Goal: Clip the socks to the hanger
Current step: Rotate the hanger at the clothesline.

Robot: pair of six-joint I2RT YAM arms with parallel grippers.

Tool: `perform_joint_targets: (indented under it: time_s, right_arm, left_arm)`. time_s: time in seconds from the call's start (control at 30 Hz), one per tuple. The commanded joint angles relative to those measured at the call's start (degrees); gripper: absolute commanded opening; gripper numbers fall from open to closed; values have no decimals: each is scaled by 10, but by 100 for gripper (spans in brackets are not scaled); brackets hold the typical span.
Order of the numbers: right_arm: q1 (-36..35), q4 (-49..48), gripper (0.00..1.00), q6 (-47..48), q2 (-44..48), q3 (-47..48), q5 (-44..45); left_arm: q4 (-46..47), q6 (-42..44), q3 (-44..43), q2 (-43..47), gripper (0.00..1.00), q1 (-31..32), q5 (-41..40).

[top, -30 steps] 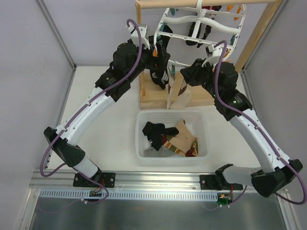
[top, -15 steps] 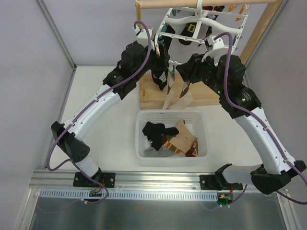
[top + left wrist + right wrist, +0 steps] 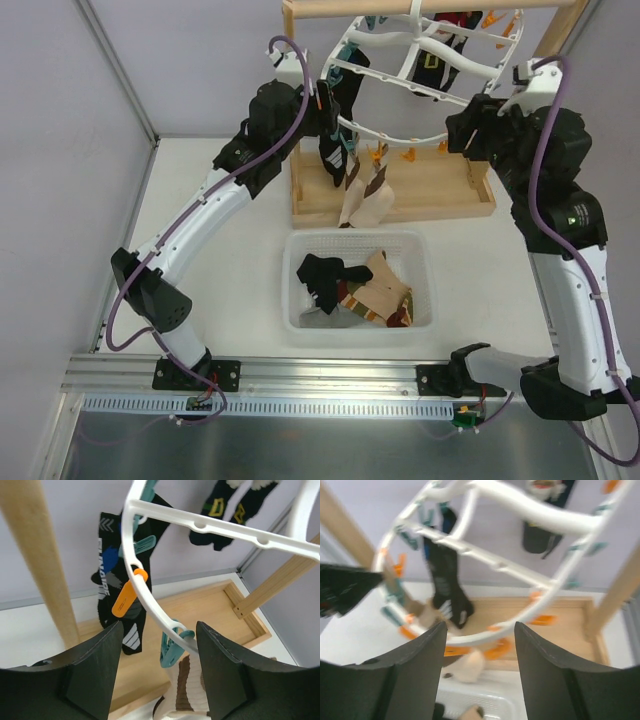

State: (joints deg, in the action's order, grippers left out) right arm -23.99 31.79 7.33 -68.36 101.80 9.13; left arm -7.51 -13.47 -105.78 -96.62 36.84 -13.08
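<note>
The white oval hanger [image 3: 425, 52] hangs from the wooden frame, with orange and teal clothespins. A black sock with blue and white marks [image 3: 335, 160] and a brown-and-cream striped sock [image 3: 365, 200] hang from its near rim. More dark socks [image 3: 435, 60] hang at the back. My left gripper [image 3: 328, 100] is open, and in the left wrist view the ring [image 3: 150, 597] passes between its jaws [image 3: 159, 630], above a teal pin [image 3: 172, 647] holding the striped sock [image 3: 189, 692]. My right gripper [image 3: 462, 135] is open and empty, clear of the ring [image 3: 485, 635] to its right.
A white mesh basket [image 3: 355, 236] with several loose socks [image 3: 350, 285] stands in front of the wooden stand base [image 3: 440, 195]. A wooden post [image 3: 40, 555] stands close left of my left gripper. Grey walls enclose the table on both sides.
My right arm has let go of the striped sock and pulled back up and to the right. The sock now hangs from the hanger. The hanger has swung. My left gripper stays at the ring.
</note>
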Motion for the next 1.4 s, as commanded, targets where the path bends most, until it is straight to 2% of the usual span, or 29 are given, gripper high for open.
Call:
perform_joint_targets:
  time_s: [0.0,0.17,0.43,0.87,0.93,1.0,1.07,1.17,1.2,1.37]
  right_arm:
    - [63,20,61,1,-5,25,5]
    - [110,2,65,3,-33,40,2]
    - [176,-38,64,-17,-92,92,-34]
    - [203,-60,64,-20,-188,175,-57]
    - [202,-62,62,-21,-194,173,-57]
    - [203,-66,53,-25,-199,163,-60]
    - [202,-83,43,-29,-186,128,-63]
    - [203,-109,37,-42,-159,72,-79]
    - [202,-111,36,-47,-152,59,-83]
    - [187,-142,34,-61,-106,-28,-86]
  left_arm:
    - [11,-1,-22,-1,60,-22,-12]
    - [12,-1,-33,-11,58,-41,0]
    - [13,2,-63,-37,57,-66,-8]
    - [11,13,-102,-62,57,-81,9]
    - [11,13,-102,-63,58,-80,14]
    - [11,14,-101,-59,59,-80,27]
    - [12,17,-95,-46,63,-80,41]
    - [12,27,-80,-13,77,-79,76]
    - [12,31,-71,-3,84,-79,83]
    - [12,68,-36,79,92,-52,90]
